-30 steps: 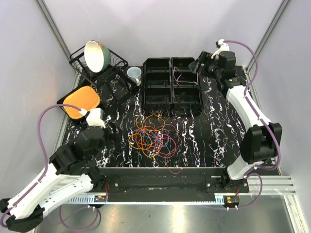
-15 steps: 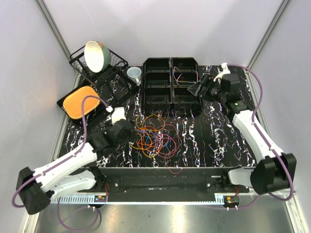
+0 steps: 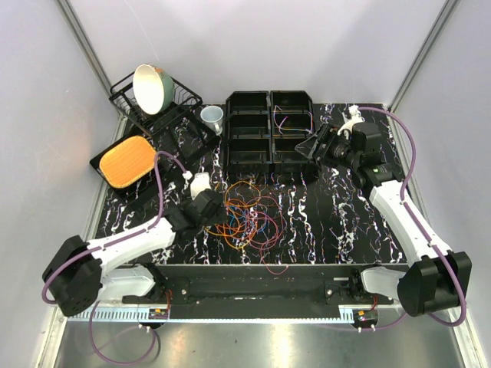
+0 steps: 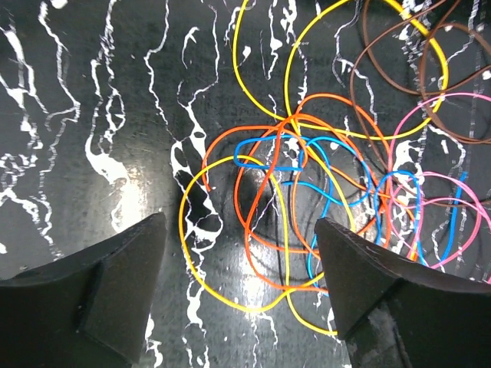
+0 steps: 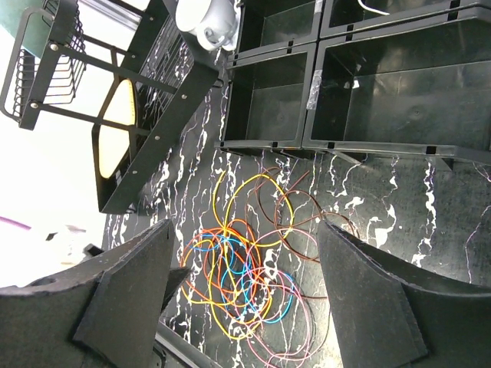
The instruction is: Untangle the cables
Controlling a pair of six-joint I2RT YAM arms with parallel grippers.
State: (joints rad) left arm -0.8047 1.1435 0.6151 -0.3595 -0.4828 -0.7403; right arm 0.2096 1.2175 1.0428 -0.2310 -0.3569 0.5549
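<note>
Left arm has swung to the cables, both arms' jaws apart; one bin holds more.

- The cables lie flat in one loose, tangled heap of string-thin loops: orange, yellow, blue, pink, red and dark brown-maroon.
- The heap's near edge sits just under and ahead of the left gripper, with orange, yellow and blue loops crossing between its fingertips.
- The pink and brown loops spread out beyond that.
- The whole heap is well apart from the right gripper.

cables cropped at left wrist view's edges, cup clipped at right wrist view's top
</note>
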